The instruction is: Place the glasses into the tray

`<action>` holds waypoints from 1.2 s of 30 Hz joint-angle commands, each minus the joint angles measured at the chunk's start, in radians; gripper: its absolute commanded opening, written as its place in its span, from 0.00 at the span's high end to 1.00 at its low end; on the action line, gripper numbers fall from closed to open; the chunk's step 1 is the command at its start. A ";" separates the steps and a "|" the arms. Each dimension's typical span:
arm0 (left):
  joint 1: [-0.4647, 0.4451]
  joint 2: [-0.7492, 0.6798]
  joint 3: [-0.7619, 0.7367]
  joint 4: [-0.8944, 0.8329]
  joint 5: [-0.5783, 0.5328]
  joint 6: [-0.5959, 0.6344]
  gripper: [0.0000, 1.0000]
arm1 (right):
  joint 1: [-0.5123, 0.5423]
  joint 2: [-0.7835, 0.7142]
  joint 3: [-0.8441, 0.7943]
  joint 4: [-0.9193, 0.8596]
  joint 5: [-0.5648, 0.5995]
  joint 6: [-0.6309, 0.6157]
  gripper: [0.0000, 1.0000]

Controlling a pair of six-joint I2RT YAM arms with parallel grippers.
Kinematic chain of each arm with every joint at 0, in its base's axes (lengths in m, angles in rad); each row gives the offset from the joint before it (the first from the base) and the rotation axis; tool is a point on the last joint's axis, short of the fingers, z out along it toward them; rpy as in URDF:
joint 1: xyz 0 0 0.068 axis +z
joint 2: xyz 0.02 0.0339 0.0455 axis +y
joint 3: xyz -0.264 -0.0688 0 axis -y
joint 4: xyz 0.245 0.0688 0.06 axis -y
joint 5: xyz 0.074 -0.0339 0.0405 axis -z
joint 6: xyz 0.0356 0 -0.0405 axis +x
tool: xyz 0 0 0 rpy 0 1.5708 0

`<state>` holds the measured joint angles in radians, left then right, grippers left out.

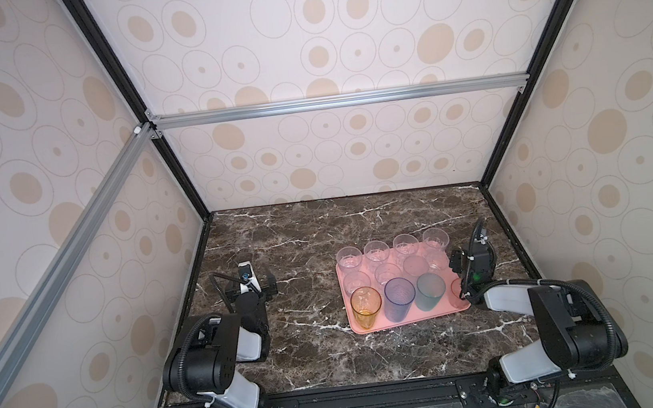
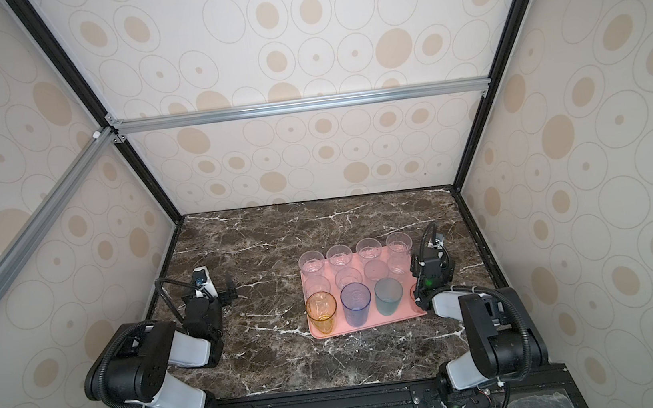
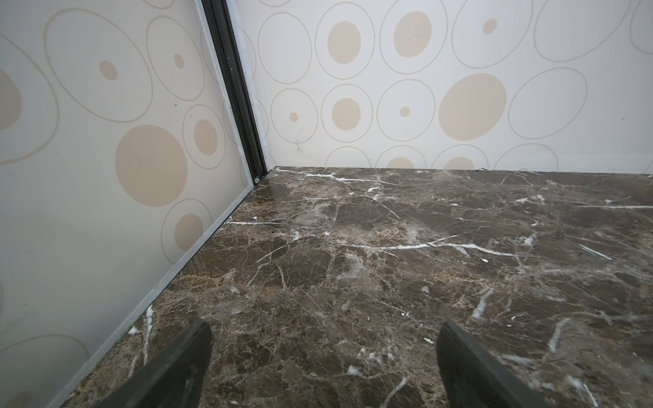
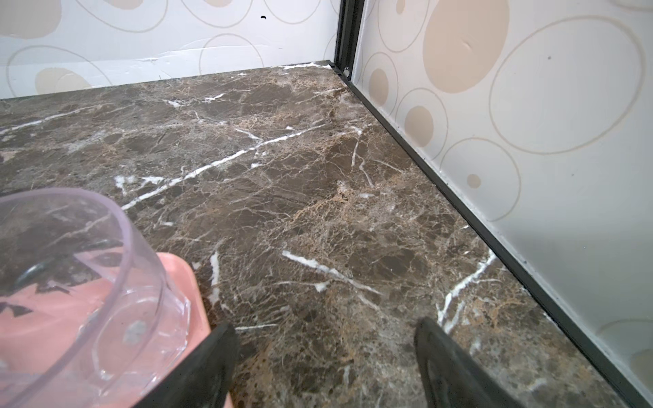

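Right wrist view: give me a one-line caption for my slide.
Open jaws over the marble tabletop, beside a clear glass at a corner of the pink tray.

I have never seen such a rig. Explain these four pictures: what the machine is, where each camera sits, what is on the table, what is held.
Two robot arms stand at a marble table, each ending in a two-fingered gripper. Both top views look down from overhead. The other two pictures come from a camera on each wrist, looking past the fingers. A pink tray carries about a dozen upright glasses: mostly clear, plus an amber glass, a blue glass and a teal glass in front. The left gripper is open over the marble. The right gripper is open beside the tray's corner, next to a clear glass. Nothing is held.
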<state>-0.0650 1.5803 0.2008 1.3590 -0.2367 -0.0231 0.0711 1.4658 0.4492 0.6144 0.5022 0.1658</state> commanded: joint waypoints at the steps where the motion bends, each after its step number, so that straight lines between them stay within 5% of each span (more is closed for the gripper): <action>1: 0.008 0.001 0.019 0.010 0.005 -0.005 0.01 | 0.003 0.002 0.014 0.027 0.019 -0.024 0.16; 9: 0.008 0.001 0.019 0.011 0.005 -0.005 0.01 | 0.003 0.001 0.013 0.027 0.019 -0.025 0.02; 21: 0.007 0.001 0.019 0.011 0.005 -0.005 0.01 | 0.002 0.002 0.008 0.039 0.020 -0.022 0.02; 27: 0.008 0.001 0.019 0.011 0.005 -0.005 0.01 | 0.007 0.029 -0.023 0.131 -0.180 -0.112 0.02; 29: 0.008 0.002 0.018 0.011 0.006 -0.004 0.01 | 0.011 0.130 -0.089 0.412 -0.158 -0.148 0.02; 31: 0.008 0.000 0.017 0.011 0.005 -0.005 0.01 | 0.004 0.046 -0.042 0.163 -0.180 -0.096 0.02; 32: 0.008 0.001 0.018 0.012 0.004 -0.004 0.01 | 0.005 0.102 -0.074 0.336 -0.169 -0.132 0.01; 35: 0.008 0.001 0.017 0.012 0.005 -0.005 0.01 | 0.003 0.058 -0.050 0.204 -0.180 -0.106 0.02; 36: 0.008 0.001 0.017 0.012 0.005 -0.005 0.01 | 0.005 0.098 -0.074 0.325 -0.168 -0.130 0.02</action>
<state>-0.0650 1.5803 0.2008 1.3582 -0.2359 -0.0231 0.0731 1.5494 0.3832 0.8364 0.3435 0.0635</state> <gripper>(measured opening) 0.992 0.984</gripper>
